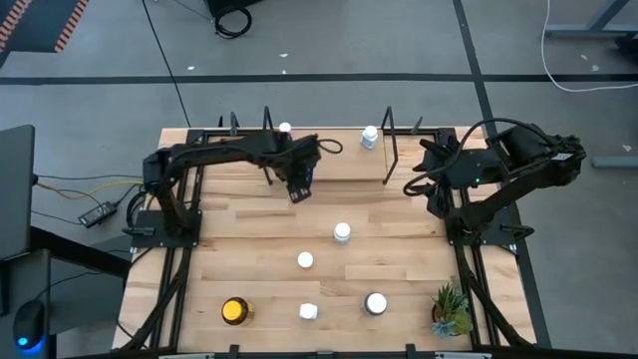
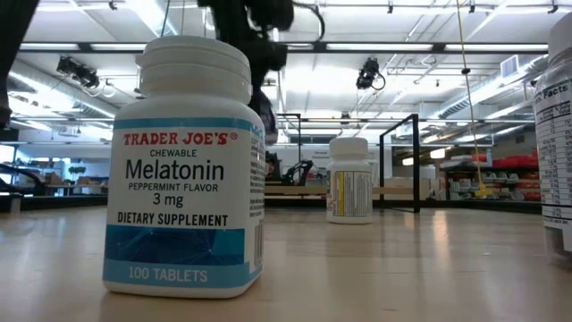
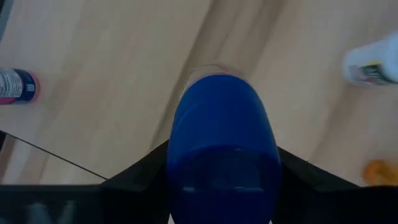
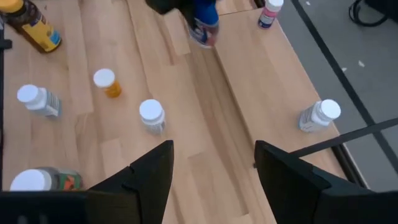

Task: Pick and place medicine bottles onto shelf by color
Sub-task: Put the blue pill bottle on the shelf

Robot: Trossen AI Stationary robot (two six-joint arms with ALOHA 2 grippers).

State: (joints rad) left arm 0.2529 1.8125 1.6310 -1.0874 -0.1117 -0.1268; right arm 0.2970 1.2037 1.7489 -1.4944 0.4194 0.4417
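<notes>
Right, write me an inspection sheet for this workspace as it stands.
Surface: light-wood table, dry, unmarked.
Job's things: two bottles on the shelf, both white-capped; on the table three white-capped bottles, an amber bottle and a dark bottle with a white cap.
Clutter: potted plant at the near right corner.
Grippers: left tool shut on a blue bottle above the shelf's front edge; right tool open, waiting right of the shelf.
Cables: wires off the table's left side.
Surroundings: grey floor; nobody seen.
</notes>
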